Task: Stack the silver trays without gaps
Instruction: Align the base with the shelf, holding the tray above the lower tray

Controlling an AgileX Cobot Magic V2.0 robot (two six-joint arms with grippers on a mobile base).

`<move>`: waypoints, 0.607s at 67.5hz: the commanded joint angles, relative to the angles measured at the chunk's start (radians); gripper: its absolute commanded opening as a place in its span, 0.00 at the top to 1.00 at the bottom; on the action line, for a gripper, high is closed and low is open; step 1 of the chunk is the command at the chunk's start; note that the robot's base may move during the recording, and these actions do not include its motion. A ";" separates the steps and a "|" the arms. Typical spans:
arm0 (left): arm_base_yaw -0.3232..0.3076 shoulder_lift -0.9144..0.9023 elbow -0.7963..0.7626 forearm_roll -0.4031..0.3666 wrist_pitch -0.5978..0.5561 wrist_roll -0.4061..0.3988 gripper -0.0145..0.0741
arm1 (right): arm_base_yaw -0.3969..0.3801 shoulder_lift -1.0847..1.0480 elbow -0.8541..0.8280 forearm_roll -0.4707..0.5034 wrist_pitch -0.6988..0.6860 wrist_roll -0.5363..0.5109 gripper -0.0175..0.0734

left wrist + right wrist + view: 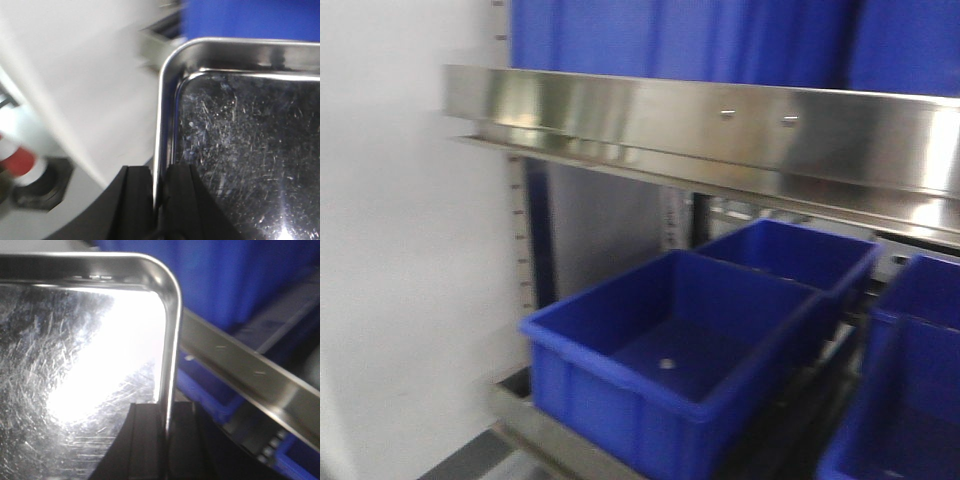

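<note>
Left gripper [159, 176] clamps tray [240, 145] left rim; right gripper [166, 414] clamps right rim. Tray body lies inward, between both arms.

Storeroom or workshop: blue plastic bins [670, 360] on metal racking [552, 442] under a broad steel rail [720, 135].

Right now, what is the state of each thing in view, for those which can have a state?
silver tray, empty, scratched, gripped at a side rim by each claw
left claw, shut on the tray's rim
right claw, shut on the tray's rim
near blue bin, open on top, empty but for a small pale spot on its floor
</note>
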 commanded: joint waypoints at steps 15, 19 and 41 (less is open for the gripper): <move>-0.017 0.009 -0.003 -0.025 -0.111 -0.005 0.84 | 0.019 -0.009 -0.010 0.036 -0.236 -0.009 0.83; -0.017 0.009 -0.003 -0.025 -0.111 -0.005 0.84 | 0.019 -0.009 -0.010 0.036 -0.236 -0.009 0.83; -0.017 0.009 -0.003 -0.025 -0.111 -0.005 0.84 | 0.019 -0.009 -0.010 0.036 -0.236 -0.009 0.83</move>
